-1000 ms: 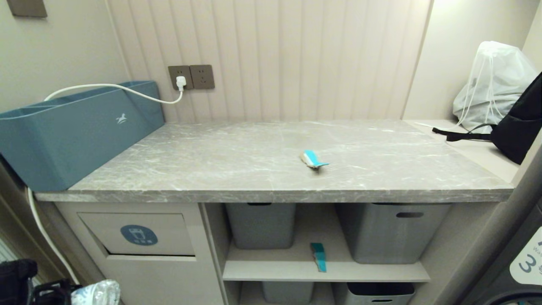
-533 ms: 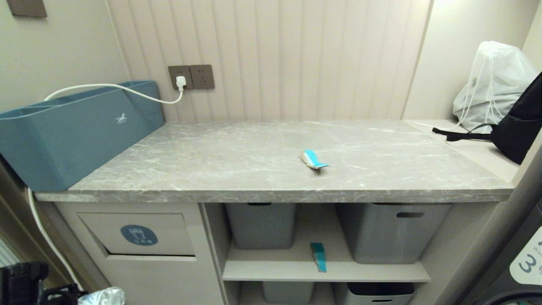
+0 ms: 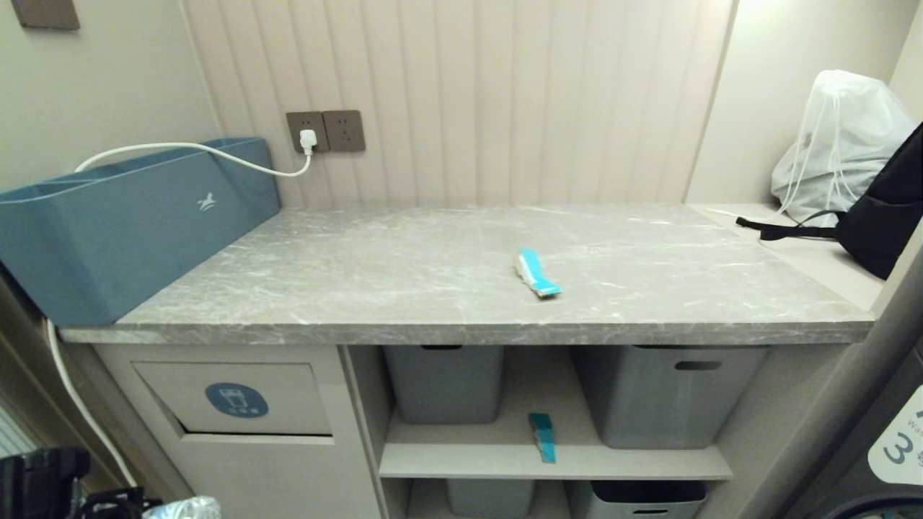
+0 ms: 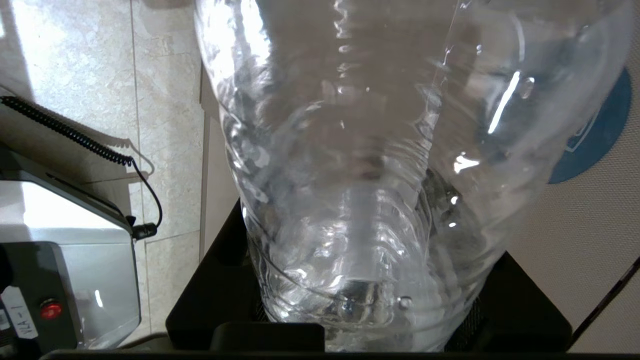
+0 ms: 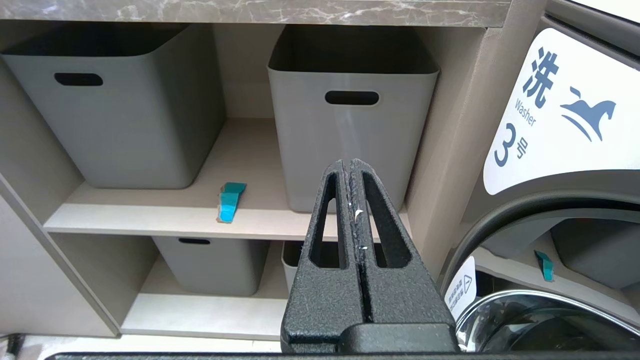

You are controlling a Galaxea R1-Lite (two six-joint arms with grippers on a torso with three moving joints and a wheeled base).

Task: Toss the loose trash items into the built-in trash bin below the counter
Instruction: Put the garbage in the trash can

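Down at the lower left corner of the head view, the left gripper (image 3: 108, 503) grips the clear bottle (image 3: 189, 509), its black fingers (image 4: 210, 305) pressed against the ribbed body, which fills the left wrist view. Behind the bottle there, part of a round blue icon (image 4: 597, 145) shows on a beige panel. In the head view that icon (image 3: 236, 400) sits on the flap of the bin (image 3: 288, 393), under the left end of the counter (image 3: 360, 274), with small writing below it too fine to read. One teal wrapper (image 3: 537, 274) lies on the counter, right of centre. A second wrapper (image 3: 542, 437) lies on the upper shelf (image 3: 461, 454) between two grey tubs (image 3: 443, 382). The right gripper (image 5: 354, 210) hangs in front of the shelves with its fingers pressed together, holding nothing. Beside it a white sign (image 5: 555, 105) reads "Washer" and "3" with Chinese characters and a horse logo. A blue box (image 3: 130, 223) at the counter's left end bears a small white horse mark, and a white cable (image 3: 195, 148) runs over it to a wall socket (image 3: 308, 131). A white bag (image 3: 836, 144) and a black backpack (image 3: 890, 209) rest at the far right.
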